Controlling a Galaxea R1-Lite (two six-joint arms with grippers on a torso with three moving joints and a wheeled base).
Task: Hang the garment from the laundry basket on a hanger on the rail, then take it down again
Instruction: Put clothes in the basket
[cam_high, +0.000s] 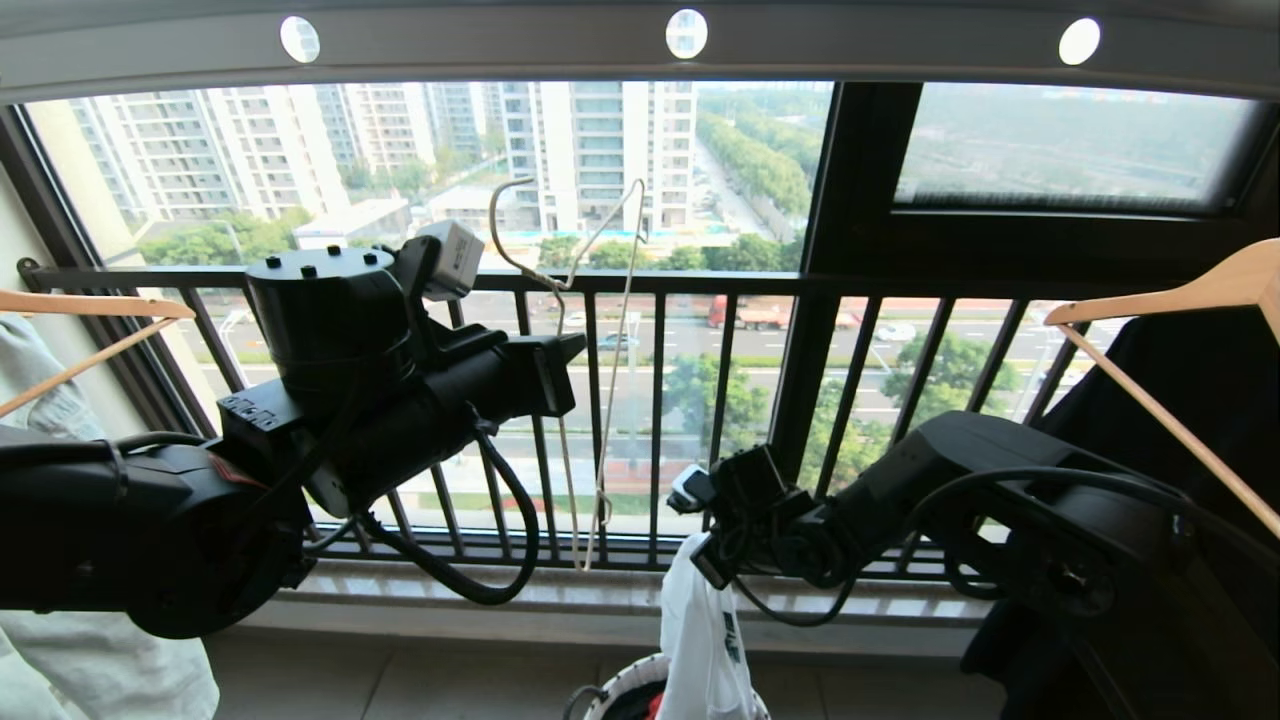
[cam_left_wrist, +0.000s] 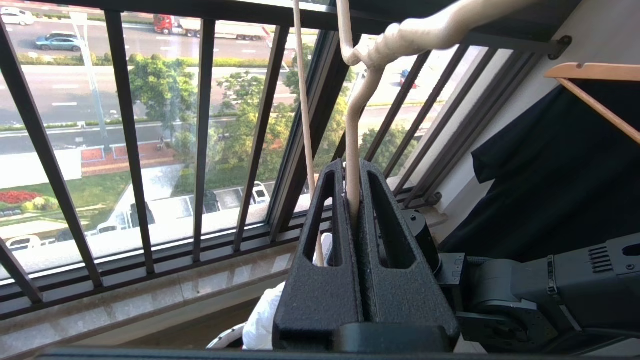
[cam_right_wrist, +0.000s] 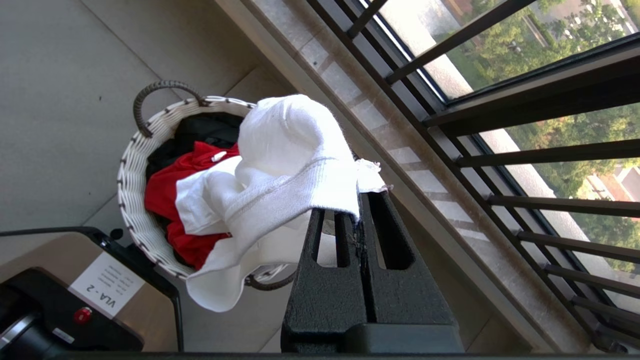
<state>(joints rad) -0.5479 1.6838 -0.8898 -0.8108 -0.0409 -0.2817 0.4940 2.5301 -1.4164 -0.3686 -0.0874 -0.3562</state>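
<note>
Lifting limp white cotton T-shirt (cam_right_wrist: 280, 165), right gripper (cam_right_wrist: 361, 210) clenched on ribbed collar | left gripper (cam_left_wrist: 353, 200) clamping stiff cream wire hanger (cam_high: 590, 380) at 12 o'clock

Soft white cloth garment (cam_right_wrist: 280, 165), woven wicker laundry basket (cam_right_wrist: 131, 165), matt cream hanger (cam_left_wrist: 352, 150).

we see our right gripper (cam_right_wrist: 361, 212) clamped on the white t-shirt (cam_right_wrist: 280, 165), which hangs over the round basket (cam_right_wrist: 131, 170) holding a red garment (cam_right_wrist: 170, 185), beside the stone sill (cam_right_wrist: 400, 165) and black window bars (cam_right_wrist: 525, 150).
</note>
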